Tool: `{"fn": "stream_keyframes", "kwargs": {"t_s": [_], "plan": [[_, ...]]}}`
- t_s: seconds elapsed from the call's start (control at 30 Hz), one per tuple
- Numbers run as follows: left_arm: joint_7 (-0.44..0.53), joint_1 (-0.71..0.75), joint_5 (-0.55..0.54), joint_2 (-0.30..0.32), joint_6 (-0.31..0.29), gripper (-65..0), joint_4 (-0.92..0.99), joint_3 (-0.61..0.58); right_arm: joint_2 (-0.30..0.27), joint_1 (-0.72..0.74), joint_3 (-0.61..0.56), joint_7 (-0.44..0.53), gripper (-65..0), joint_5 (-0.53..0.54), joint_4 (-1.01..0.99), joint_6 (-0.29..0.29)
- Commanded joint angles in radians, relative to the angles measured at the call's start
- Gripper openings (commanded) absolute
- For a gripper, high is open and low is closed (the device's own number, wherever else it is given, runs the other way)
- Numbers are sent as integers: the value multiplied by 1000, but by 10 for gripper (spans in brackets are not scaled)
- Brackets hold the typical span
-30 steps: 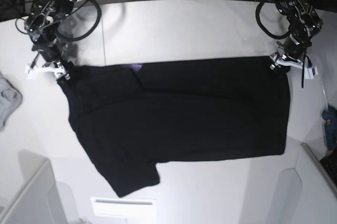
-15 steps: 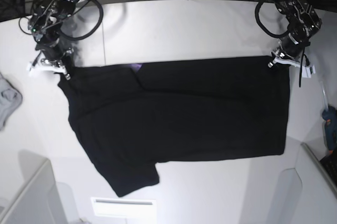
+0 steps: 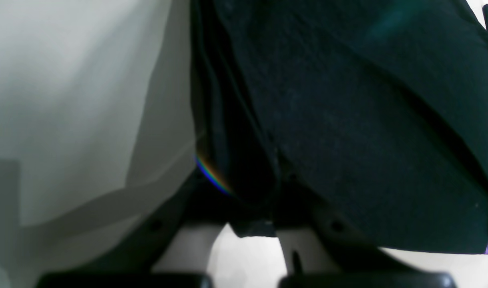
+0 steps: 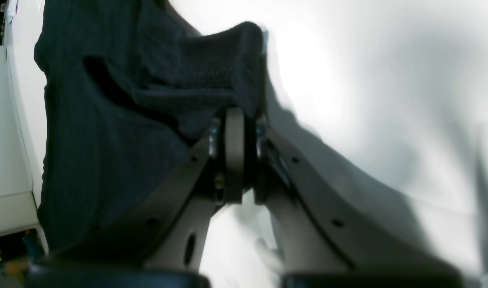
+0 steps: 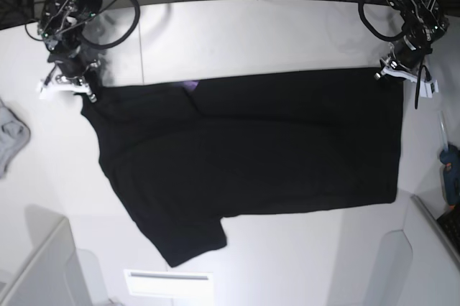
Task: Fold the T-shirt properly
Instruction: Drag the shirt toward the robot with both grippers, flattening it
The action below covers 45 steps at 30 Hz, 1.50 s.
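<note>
— Shifted: T-shirt [image 5: 244, 155] top edge rode toward frame top w/ both tools vs prior frames.
— Tools? Left tool [image 5: 397, 74] clamped on upper-right corner, right tool [image 5: 72, 85] on upper-left corner.
— Shirt lies on desk [image 5: 287, 33] with top edge lifted, long axis left-right, body hanging toward frame bottom from both tools.

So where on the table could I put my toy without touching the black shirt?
The widest bare patch of table lies beyond the T-shirt, between the right gripper and left gripper pinching its far corners. A strip along the near edge is bare too. The grey cloth crowds one side.
</note>
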State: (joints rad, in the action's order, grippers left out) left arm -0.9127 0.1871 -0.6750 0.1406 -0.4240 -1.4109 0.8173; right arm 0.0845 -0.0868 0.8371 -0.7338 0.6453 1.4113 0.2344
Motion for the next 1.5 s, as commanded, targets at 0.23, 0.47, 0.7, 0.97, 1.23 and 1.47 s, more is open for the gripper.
{"fn": "stream_keyframes", "kwargs": {"t_s": [0.23, 0.47, 0.7, 0.97, 1.23, 1.47], "plan": [[-26, 74, 41, 11, 12, -650, -86, -54, 16, -81, 6, -22, -650, -45, 107, 52], [-26, 104, 41, 6, 12, -650, -124, -66, 21, -141, 0, -22, -650, -45, 182, 55], [-30, 148, 37, 12, 12, -650, -150, -66, 11, -210, 6, -22, -650, 66, 216, 55], [-30, 217, 36, 6, 12, -650, -239, -66, 11, -273, 3, -22, -650, 101, 285, 55], [-30, 262, 36, 6, 11, -650, -241, -66, 16, -325, 6, -22, -650, 101, 302, 55], [-27, 317, 36, 4, 11, -650, -296, -66, 19, -368, 6, -22, -650, 103, 334, 55]]}}
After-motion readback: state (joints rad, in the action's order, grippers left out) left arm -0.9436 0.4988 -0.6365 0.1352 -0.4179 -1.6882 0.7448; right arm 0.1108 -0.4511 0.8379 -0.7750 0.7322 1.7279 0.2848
